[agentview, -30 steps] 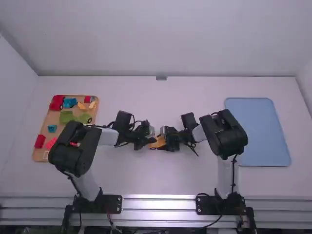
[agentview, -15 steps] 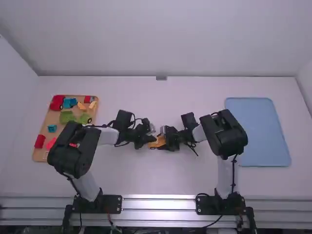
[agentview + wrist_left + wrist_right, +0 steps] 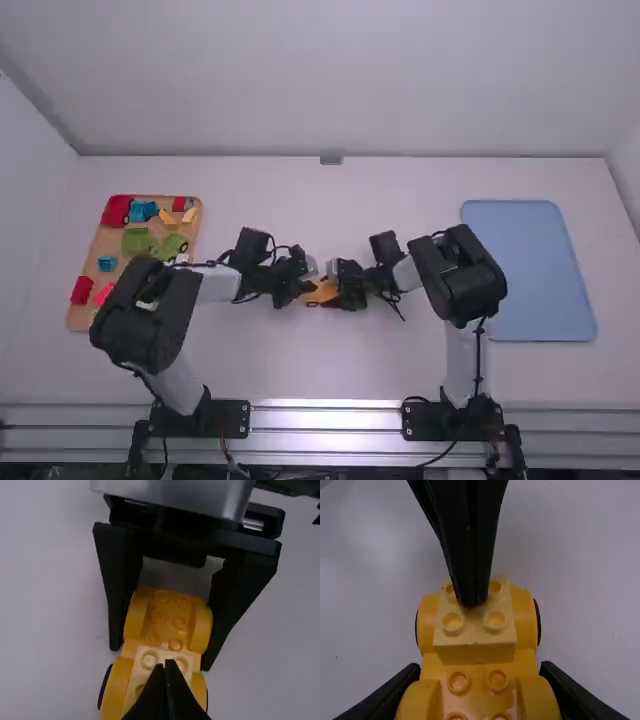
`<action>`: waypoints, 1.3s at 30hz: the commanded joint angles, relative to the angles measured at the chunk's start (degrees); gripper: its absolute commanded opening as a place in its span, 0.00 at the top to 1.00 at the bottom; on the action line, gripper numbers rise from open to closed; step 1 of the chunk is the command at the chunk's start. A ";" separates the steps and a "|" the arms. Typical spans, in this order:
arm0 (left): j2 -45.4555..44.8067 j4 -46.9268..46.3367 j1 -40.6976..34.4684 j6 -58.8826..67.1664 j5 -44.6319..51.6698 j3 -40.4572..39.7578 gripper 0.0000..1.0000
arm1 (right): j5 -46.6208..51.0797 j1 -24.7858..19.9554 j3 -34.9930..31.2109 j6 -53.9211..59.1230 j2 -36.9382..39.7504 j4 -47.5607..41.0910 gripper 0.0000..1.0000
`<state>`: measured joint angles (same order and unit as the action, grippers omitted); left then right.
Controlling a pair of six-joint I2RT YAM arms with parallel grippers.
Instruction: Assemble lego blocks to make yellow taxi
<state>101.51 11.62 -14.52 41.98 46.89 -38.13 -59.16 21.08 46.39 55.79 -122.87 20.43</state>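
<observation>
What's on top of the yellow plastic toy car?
A pale yellow plastic block with round studs sits on the yellow car. The shut left end effector covers part of its top, so I can't see that bit.

- The left arm (image 3: 150, 315) rises from its base and bends inward toward the middle.
- The right arm (image 3: 458, 275) bends inward too, roughly mirroring it.
- The left gripper (image 3: 310, 288) and right gripper (image 3: 336, 289) face each other, close together.
- In its wrist view, the left gripper (image 3: 168, 663) has its fingers pressed together, tips pointing up.
- The right gripper (image 3: 479, 667) holds its two fingers apart, roughly parallel.
</observation>
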 commanded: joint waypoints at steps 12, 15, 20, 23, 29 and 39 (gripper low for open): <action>1.53 -3.34 0.52 0.83 -6.75 -1.79 0.98 | 2.60 -0.15 -1.01 -0.26 -0.79 -1.20 0.48; -3.23 -5.79 0.66 0.26 -2.86 -5.05 0.98 | 2.62 -0.15 -1.01 -0.24 -0.79 -1.29 0.47; -12.41 -11.15 1.66 -6.82 -10.58 -11.37 0.89 | 2.62 -0.22 -0.98 -0.24 -0.79 -0.59 0.46; -16.31 -12.72 1.77 -9.14 -17.33 -12.52 0.33 | 2.62 -0.59 -0.98 -0.46 -0.79 0.42 0.44; -21.40 -14.93 1.46 -9.64 -20.98 -12.37 0.01 | 2.69 -0.52 1.07 -0.44 -0.42 -2.78 0.27; -22.14 -17.07 1.36 -13.64 -25.29 -12.39 0.01 | 13.99 -0.55 3.02 -0.22 8.66 -17.35 0.01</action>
<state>80.71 -4.69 -13.13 29.26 23.20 -51.05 -52.66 20.78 49.43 56.07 -117.80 5.19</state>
